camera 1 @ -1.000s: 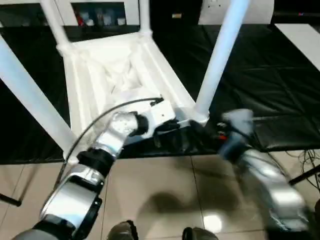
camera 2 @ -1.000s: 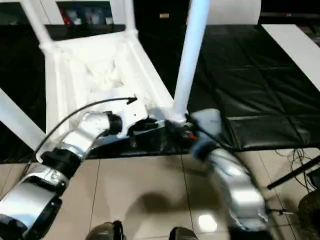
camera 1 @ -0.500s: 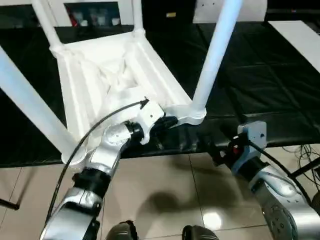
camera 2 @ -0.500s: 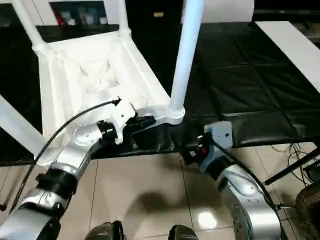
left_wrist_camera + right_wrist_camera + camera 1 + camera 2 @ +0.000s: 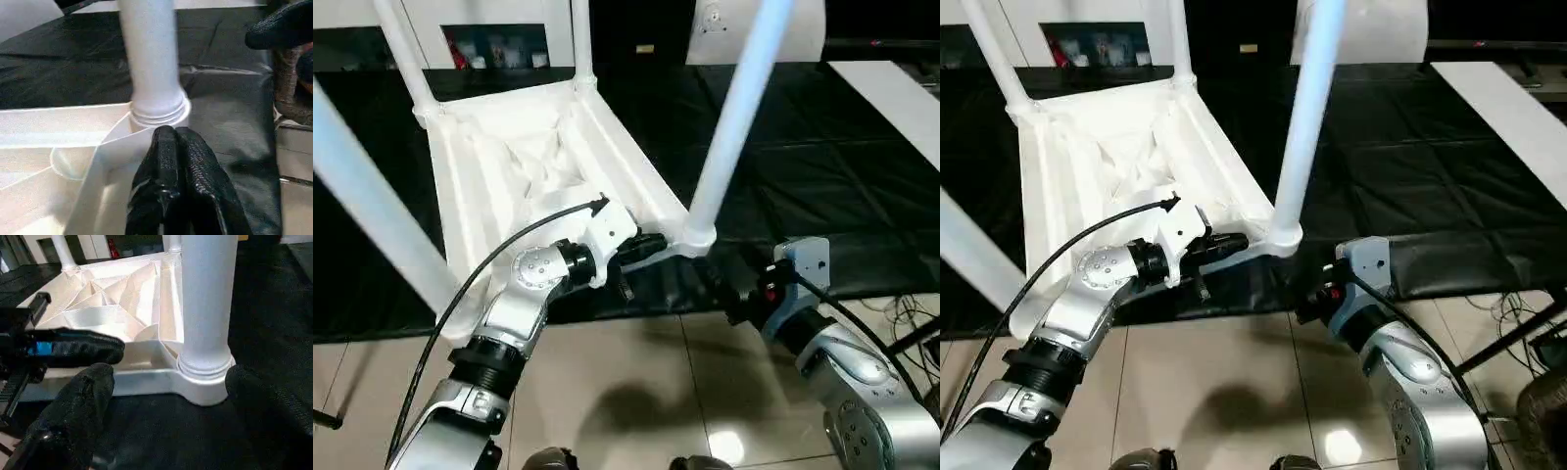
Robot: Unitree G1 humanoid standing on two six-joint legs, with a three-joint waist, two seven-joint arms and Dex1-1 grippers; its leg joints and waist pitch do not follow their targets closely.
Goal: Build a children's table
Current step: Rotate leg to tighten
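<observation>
The tabletop [image 5: 538, 176] is seen upside down on the black-covered worktop [image 5: 822, 186], its ribbed underside facing up and its near edge close to the worktop's front edge. Four legs are seen standing up from its corner sockets: the near right leg [image 5: 729, 117], the near left leg [image 5: 367, 196], the far left leg [image 5: 401, 44] and the far right leg [image 5: 581, 39]. All four appear to be fitted, so the assembly is judged to be mostly done; how firmly each leg is seated cannot be told from these pictures, least of all at the two far corners. What is probably left is a final pressing home of the legs and the turning of the table onto its feet.

The left pincer [image 5: 175, 139] is clenched with its fingers together and nothing between them; its tips are held against the rim just beside the near right socket [image 5: 159, 115]. The right pincer [image 5: 166, 382] is spread wide and holds nothing; the foot of the near right leg lies between its two fingers, which are apart from it. A white cabinet [image 5: 499, 29] is seen behind the worktop, and a tiled floor [image 5: 636, 392] below
</observation>
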